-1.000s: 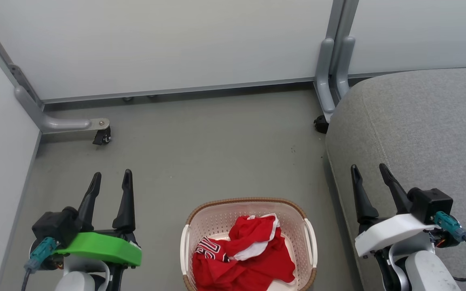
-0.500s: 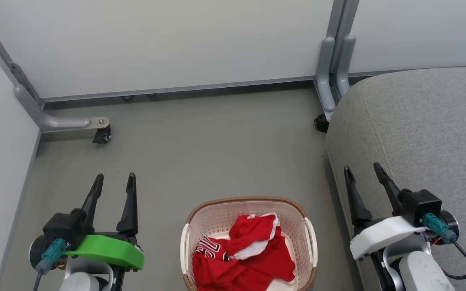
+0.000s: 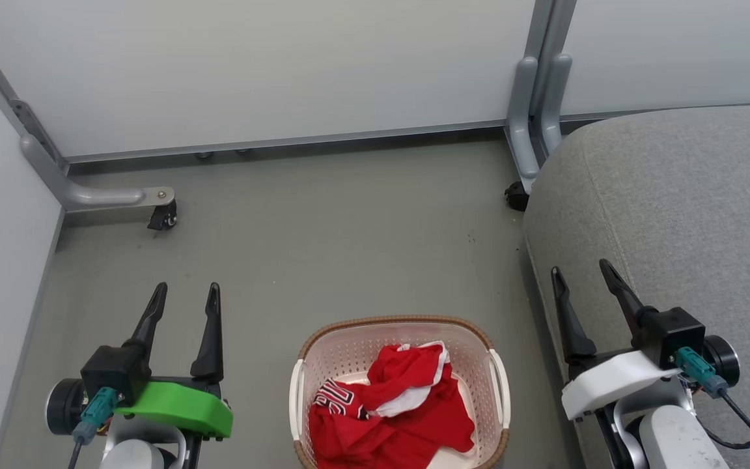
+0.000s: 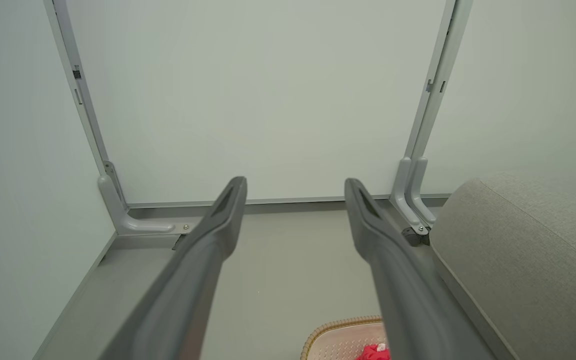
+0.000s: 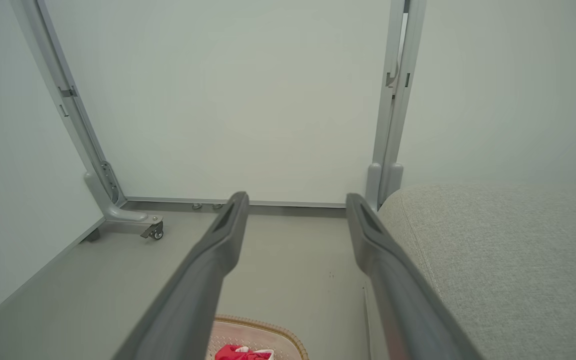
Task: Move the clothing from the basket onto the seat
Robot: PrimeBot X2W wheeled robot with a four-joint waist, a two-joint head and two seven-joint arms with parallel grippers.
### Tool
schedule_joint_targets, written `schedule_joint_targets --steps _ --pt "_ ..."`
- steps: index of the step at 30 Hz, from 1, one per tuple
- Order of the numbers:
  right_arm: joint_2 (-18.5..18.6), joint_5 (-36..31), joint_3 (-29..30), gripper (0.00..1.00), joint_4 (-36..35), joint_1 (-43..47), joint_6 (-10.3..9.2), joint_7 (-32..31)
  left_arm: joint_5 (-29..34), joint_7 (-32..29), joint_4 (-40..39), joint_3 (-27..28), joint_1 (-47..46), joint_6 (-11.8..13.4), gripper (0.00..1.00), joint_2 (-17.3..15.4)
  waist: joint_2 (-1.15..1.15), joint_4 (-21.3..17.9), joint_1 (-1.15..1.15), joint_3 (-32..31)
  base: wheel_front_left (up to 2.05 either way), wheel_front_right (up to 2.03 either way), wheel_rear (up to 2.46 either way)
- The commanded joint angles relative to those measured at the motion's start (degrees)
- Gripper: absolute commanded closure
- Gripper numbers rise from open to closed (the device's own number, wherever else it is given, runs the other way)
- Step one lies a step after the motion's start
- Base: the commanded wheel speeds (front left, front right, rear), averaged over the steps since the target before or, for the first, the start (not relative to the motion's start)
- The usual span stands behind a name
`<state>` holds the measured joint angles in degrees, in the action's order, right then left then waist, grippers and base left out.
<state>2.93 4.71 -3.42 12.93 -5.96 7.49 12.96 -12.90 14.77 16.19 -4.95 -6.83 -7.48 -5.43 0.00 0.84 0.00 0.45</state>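
Note:
Red clothing with white trim and lettering lies bunched inside the cream perforated basket, which stands on the floor at the bottom centre of the head view. The grey seat fills the right side. My left gripper hangs open to the left of the basket, nothing between its fingers. My right gripper is open over the seat's front edge, right of the basket. The left wrist view catches the basket rim, a scrap of clothing and the seat; the right wrist view has the basket, clothing and seat.
Pale partition panels close off the back and left, with grey feet on casters at the back left and by the seat's far corner. Grey floor stretches between the basket and the back panel.
Both grippers have drifted slightly toward the basket, and the left one has dropped lower in the head view. Both stay open. The clothing and basket have not moved.

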Motion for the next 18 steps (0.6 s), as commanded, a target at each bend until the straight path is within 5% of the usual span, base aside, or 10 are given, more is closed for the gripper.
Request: schedule_joint_targets --steps 1,18 --pt "0.05 -1.23 -0.12 0.0 -0.25 0.56 0.0 0.47 1.34 0.55 0.09 0.19 -1.1 -0.02 0.0 -0.02 0.0 0.01 0.0 0.04 0.0 0.0 0.0" --pt "0.0 -0.35 -0.13 0.0 -0.85 0.26 0.0 0.18 1.59 0.46 0.81 1.5 -1.17 -0.02 0.0 0.58 0.0 -0.15 0.0 0.67 0.0 0.0 0.0"
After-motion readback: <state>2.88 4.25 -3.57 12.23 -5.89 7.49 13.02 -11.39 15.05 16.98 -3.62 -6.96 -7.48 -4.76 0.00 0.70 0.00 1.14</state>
